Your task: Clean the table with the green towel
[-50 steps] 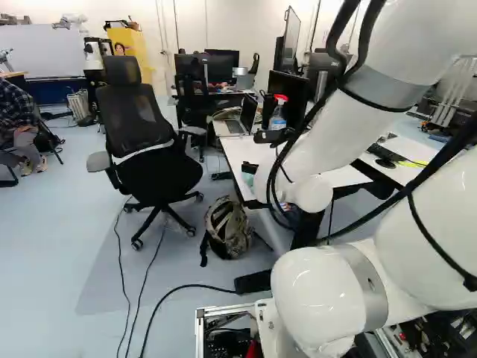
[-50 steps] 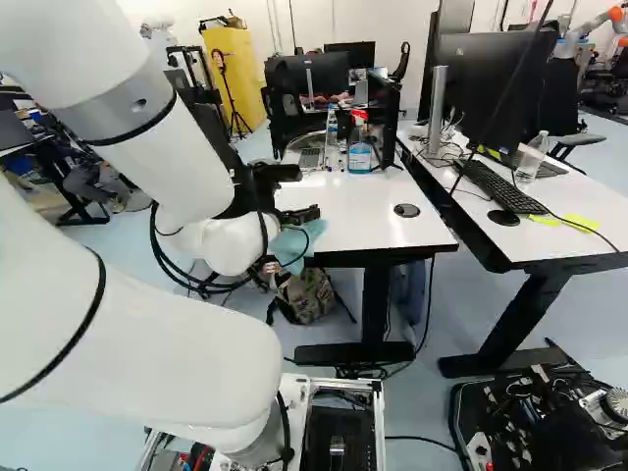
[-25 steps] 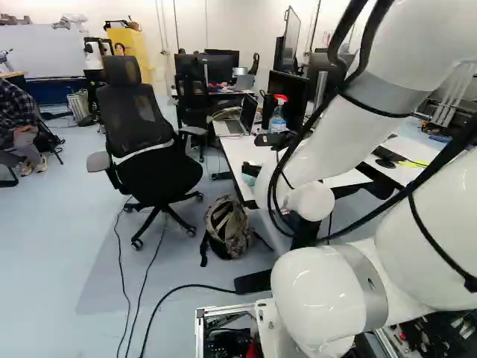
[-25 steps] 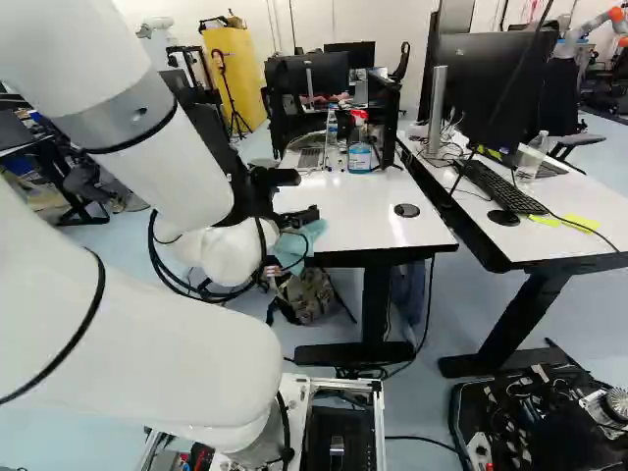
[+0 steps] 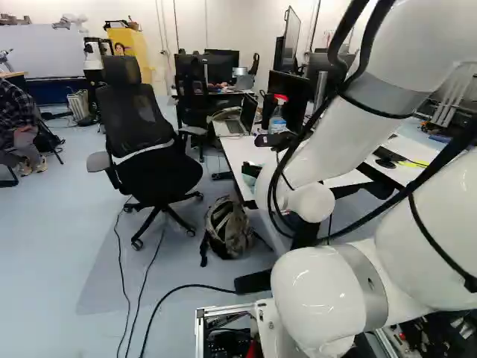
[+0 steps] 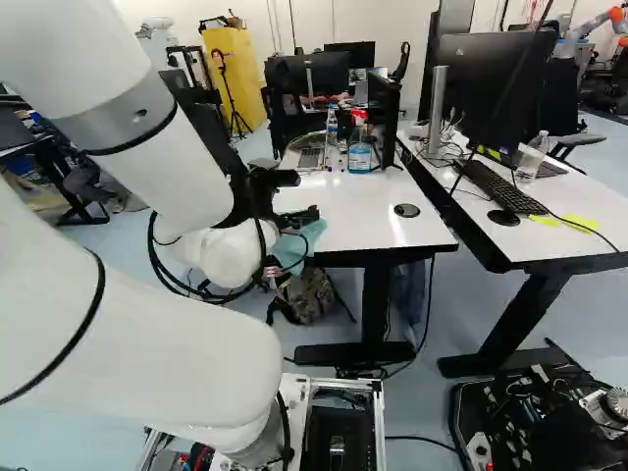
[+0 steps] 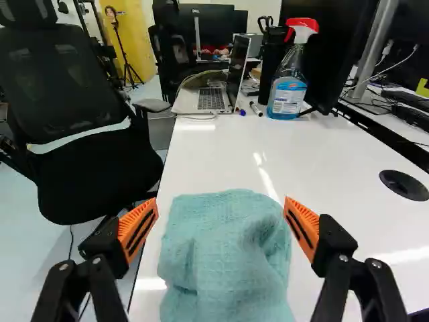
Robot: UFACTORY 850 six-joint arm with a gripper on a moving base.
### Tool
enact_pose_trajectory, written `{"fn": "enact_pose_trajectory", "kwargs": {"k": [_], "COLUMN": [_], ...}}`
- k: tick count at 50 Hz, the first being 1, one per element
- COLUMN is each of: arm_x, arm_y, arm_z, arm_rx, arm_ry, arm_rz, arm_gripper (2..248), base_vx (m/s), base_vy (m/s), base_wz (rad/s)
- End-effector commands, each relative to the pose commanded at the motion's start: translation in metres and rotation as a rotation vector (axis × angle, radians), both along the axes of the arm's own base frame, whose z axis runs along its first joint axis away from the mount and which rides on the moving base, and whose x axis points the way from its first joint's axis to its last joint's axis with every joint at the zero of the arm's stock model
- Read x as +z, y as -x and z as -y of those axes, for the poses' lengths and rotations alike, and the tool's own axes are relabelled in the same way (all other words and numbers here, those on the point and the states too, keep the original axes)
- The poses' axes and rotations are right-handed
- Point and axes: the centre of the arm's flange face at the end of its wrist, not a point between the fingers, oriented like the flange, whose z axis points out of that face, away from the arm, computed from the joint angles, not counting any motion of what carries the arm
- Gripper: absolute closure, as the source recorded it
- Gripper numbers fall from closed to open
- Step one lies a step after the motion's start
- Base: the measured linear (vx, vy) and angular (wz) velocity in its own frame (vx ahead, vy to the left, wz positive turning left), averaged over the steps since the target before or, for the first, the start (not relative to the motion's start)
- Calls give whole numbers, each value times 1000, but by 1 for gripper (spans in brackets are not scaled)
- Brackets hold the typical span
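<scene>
Claw [image 6: 306, 215] spread over the green towel [image 7: 224, 261] at the desk's [image 7: 322, 161] near left corner.
From where I'm standing, the orange-padded fingers are well apart, the rumpled cloth lying between them; a spray bottle [image 7: 288, 94] and a laptop [image 7: 213, 98] sit up toward the desk's far edge.

Teal towel [image 7: 224, 258], glossy white table [image 7: 322, 161].
</scene>
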Motion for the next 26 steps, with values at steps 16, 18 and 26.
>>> {"fn": "enact_pose_trajectory", "kwargs": {"k": [16,18,26], "arm_x": [0,0,0], "arm_y": [0,0,0], "arm_z": [0,0,0], "arm_rx": [0,0,0], "arm_ry": [0,0,0], "arm_rz": [0,0,0], "arm_gripper": [3,3,3], "base_vx": [0,0,0], "base_vy": [0,0,0], "base_wz": [0,0,0]}}
